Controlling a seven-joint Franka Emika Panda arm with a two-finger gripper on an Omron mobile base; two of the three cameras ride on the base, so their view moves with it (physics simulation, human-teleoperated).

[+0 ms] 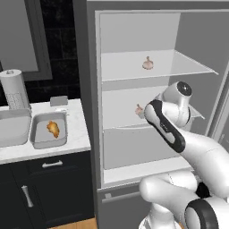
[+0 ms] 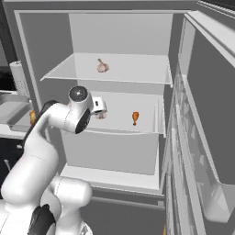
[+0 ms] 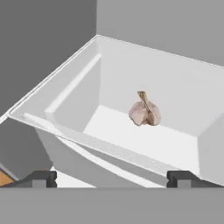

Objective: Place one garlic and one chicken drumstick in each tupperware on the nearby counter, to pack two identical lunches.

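The arm reaches into the open fridge (image 2: 183,69), its gripper (image 3: 111,177) level with the middle shelf (image 2: 147,126). In the hand view the two dark fingers (image 3: 37,178) sit at the bottom corners of the frame, spread wide with nothing between them. Ahead of them, right of centre in that frame, a garlic bulb (image 3: 145,111) rests on the white shelf floor, stem up (clear of the fingers, not touching them). In the right base view a chicken drumstick (image 2: 135,117) stands on the same shelf at centre frame, well to the right of the hand. A second garlic (image 1: 148,63) lies on the upper shelf (image 1: 179,67), near the top centre of the left base view. At the left of that view, on the white worktop (image 1: 76,129), an open tupperware (image 1: 47,142) holds another drumstick (image 1: 53,129); a second container (image 1: 13,127) sits just beside it at the frame's left edge.
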